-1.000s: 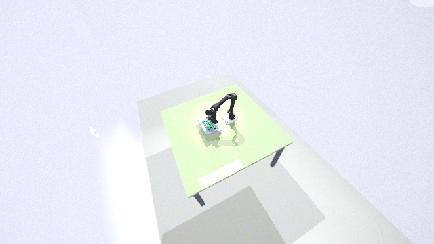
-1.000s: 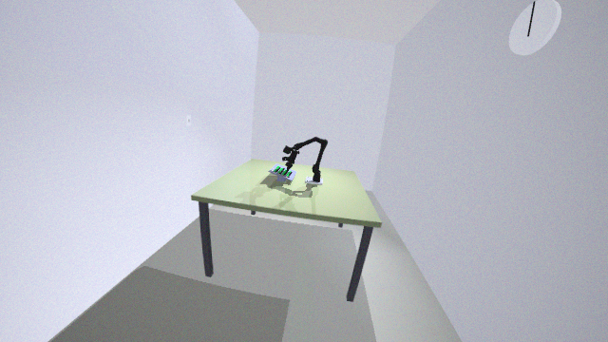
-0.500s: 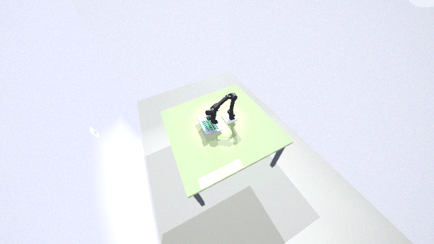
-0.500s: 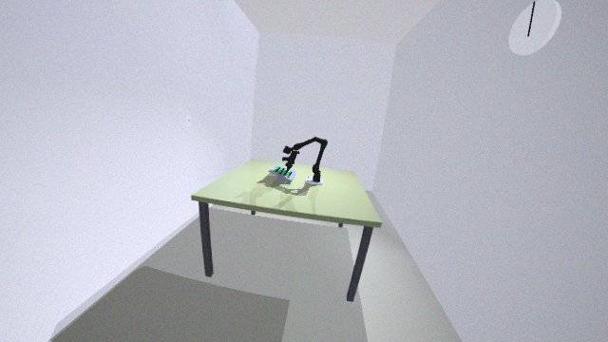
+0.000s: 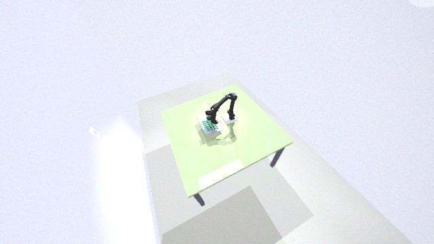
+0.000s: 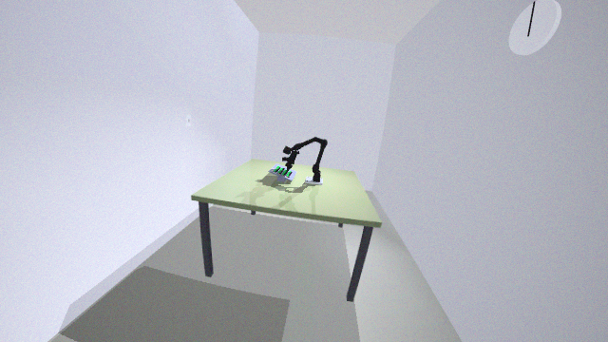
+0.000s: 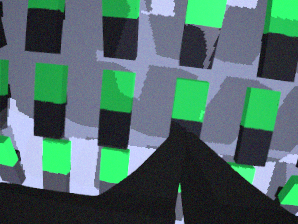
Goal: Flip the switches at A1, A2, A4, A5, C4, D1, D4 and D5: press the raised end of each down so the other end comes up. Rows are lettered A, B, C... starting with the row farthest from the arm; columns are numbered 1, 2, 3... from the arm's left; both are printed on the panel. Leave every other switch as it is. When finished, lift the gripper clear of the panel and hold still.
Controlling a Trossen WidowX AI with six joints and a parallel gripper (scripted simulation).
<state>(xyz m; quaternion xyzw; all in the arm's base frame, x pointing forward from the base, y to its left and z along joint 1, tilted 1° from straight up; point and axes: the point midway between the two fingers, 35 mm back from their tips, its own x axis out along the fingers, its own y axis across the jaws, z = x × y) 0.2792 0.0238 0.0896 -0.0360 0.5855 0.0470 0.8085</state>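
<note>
The switch panel [image 5: 205, 132] [image 6: 289, 178] [image 7: 84, 172] stands tilted on the table, with rows of rocker switches, each half green and half black. My gripper [image 5: 215, 122] [image 6: 288, 169] [image 7: 181, 140] is shut and empty, its tips pointing down at the panel. In the wrist view the tips overlap the black end of one switch [image 7: 190, 100] in the middle row; whether they touch it cannot be told. Another switch [image 7: 116, 107] is left of it and one more [image 7: 258, 125] right of it. The fingers hide parts of the nearest row. No printed row letters or column numbers are readable.
The panel and the arm's white base plate [image 5: 226, 120] [image 6: 311, 181] stand on the green table [image 5: 258, 135] [image 6: 332, 204]. A white rectangle [image 5: 220, 173] lies near the table's edge in the top view. A further row of switches shows at the top of the wrist view.
</note>
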